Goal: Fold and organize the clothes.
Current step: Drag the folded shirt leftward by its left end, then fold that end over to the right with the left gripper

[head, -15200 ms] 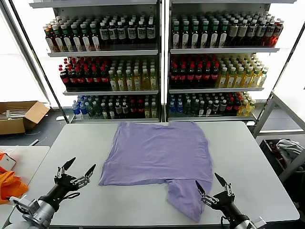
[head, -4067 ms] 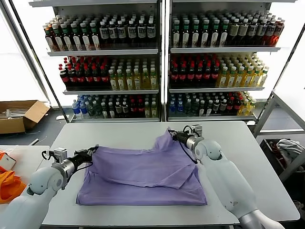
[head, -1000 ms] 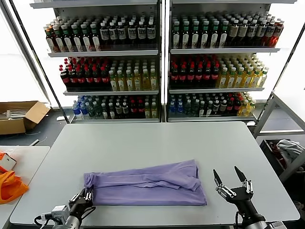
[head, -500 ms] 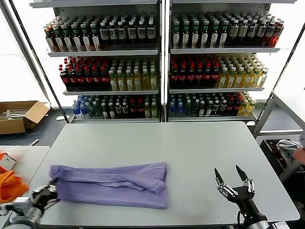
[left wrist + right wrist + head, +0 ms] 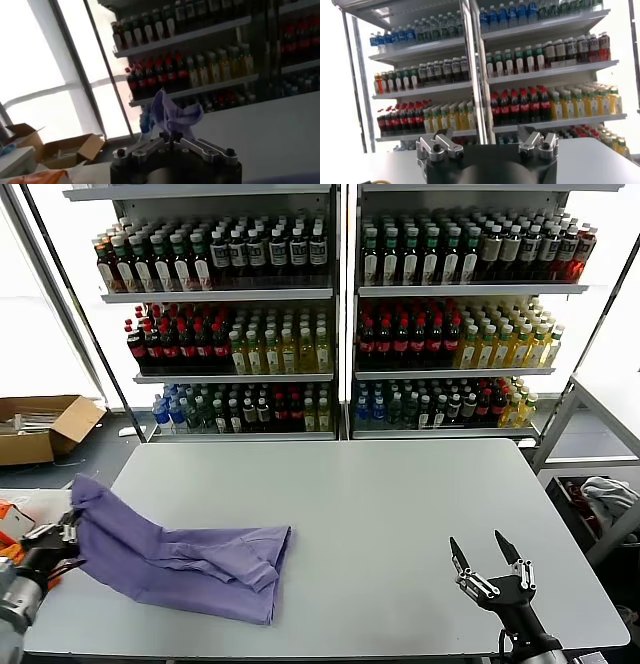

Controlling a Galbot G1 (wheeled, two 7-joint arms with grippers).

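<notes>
The clothes here are one lavender T-shirt [image 5: 190, 559], folded into a long band that lies on the left part of the grey table [image 5: 400, 494]. My left gripper [image 5: 62, 536] is at the table's left edge, shut on the shirt's left end. That end is raised off the surface and the rest trails down to the right. In the left wrist view the left gripper [image 5: 170, 136] pinches a bunch of purple cloth [image 5: 176, 112] between closed jaws. My right gripper [image 5: 490, 566] hovers open and empty over the table's front right. The right gripper [image 5: 489, 144] faces the shelves with its fingers wide apart.
Shelves of bottles [image 5: 340, 314] stand behind the table. A cardboard box [image 5: 40, 429] lies on the floor at far left. A white side table [image 5: 30, 502] with something orange [image 5: 10, 552] on it sits just left of the shirt. Some cloth [image 5: 605, 494] lies off the table at right.
My left gripper has dragged the folded shirt leftward from the table's middle to its left edge and lifted the gripped end. The right gripper has risen and shifted a little.
</notes>
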